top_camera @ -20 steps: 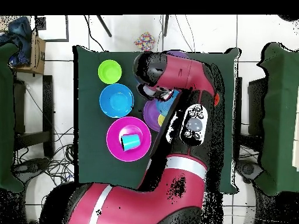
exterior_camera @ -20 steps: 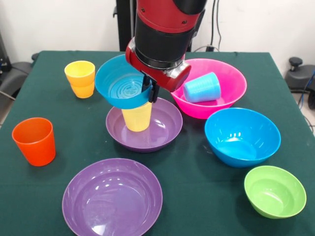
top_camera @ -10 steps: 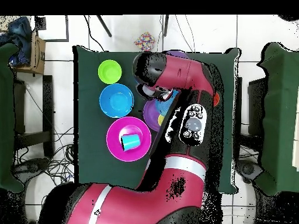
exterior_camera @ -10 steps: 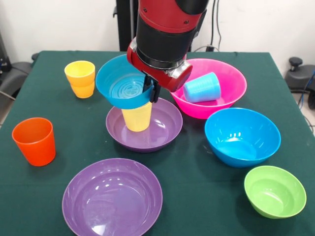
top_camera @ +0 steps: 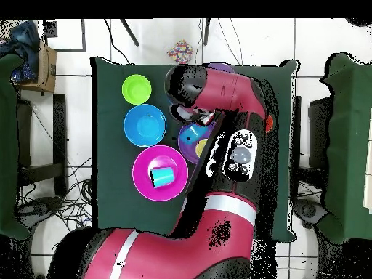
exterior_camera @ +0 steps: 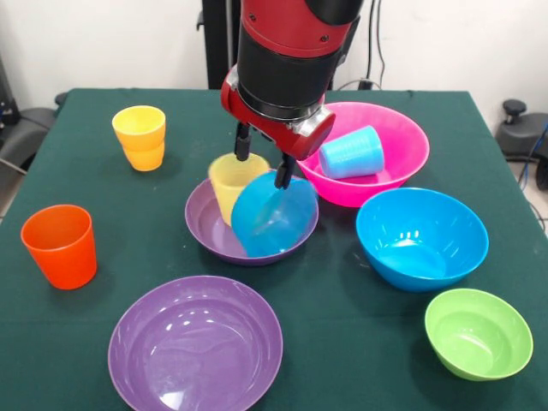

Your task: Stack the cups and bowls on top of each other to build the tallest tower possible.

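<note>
Gripper point(exterior_camera: 263, 161) spread, holding nothing, small blue bowl point(exterior_camera: 274, 214) tilted on edge in far purple bowl point(exterior_camera: 205, 229), leaning on pale yellow cup point(exterior_camera: 233, 181) at its 10 o'clock, both mostly hidden under arm point(top_camera: 218, 94) overhead.

The gripper point(exterior_camera: 263, 161) is seen with fingers spread apart, holding nothing, just above the far purple bowl point(exterior_camera: 205, 229). Inside that bowl a pale yellow cup point(exterior_camera: 231, 181) stands upright, and a small blue bowl point(exterior_camera: 272, 216) is tipped on edge against it. The pink bowl point(exterior_camera: 402, 141), holding a light blue cup point(exterior_camera: 352, 152) on its side, is placed just beside the purple bowl. Well apart from it an orange cup point(exterior_camera: 59, 245) is seen.
</note>
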